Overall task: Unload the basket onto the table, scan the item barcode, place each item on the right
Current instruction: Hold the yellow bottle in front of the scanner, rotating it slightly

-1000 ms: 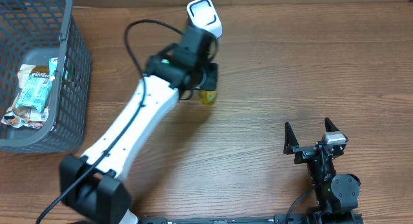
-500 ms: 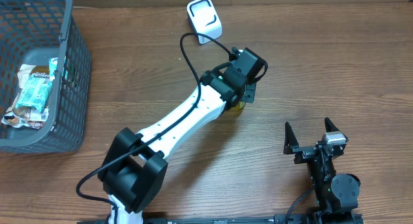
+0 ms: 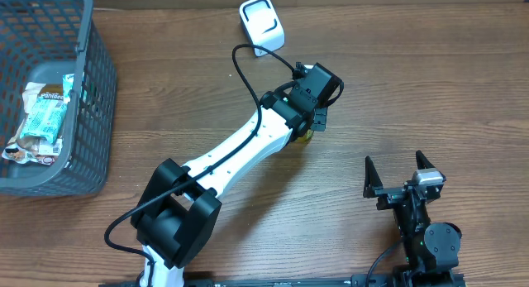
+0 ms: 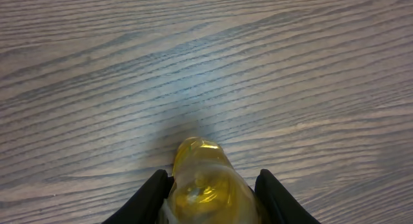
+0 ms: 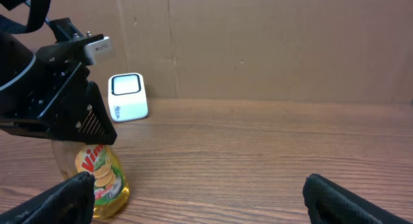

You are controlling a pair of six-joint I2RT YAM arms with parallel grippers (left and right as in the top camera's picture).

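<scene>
1. At the far left of the overhead view, a grey plastic mesh basket (image 3: 89,97) stands on the brown wooden worktop (image 3: 430,80). A few crumpled snack packets (image 3: 41,121) lie inside it.
2. Further right, near the back edge of the worktop, sits a small white box-shaped barcode scanner (image 3: 262,24). The right wrist view shows a dark-framed window on its face (image 5: 127,97).
3. The white left arm (image 3: 240,155) reaches diagonally from the near edge towards the middle of the worktop. Its black left end effector (image 3: 310,121) points down, in front of the scanner, to its right and apart from it.
4. The left end effector (image 4: 213,201) is clenched around a transparent yellow dish-soap bottle (image 4: 205,182), with one finger pressed against each side. From the right wrist view the bottle (image 5: 100,179) is upright and shows a red-lettered label. Its base is at the worktop surface, though actual contact cannot be told.
5. At the lower right, the right end effector (image 3: 399,169) is released. Its two black fingers (image 5: 64,198) are spread wide and grasp nothing. It is well apart from the bottle and faces the back edge, with it and the scanner off to its left.
</scene>
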